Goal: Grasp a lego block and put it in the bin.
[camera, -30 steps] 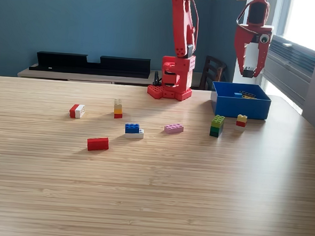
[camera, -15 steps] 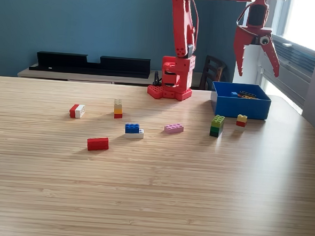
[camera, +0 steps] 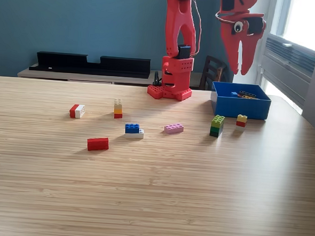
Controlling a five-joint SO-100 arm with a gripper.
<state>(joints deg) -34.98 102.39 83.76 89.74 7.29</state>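
Bin [camera: 239, 107] sits below the raised gripper [camera: 239, 68].

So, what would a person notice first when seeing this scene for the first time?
The red arm stands tall at the far edge of the table, its gripper hanging in the air, fingers almost together, holding nothing. To the exterior view's right sits the blue bin; colourful lego blocks, such as the red one, lie scattered across the wooden table.
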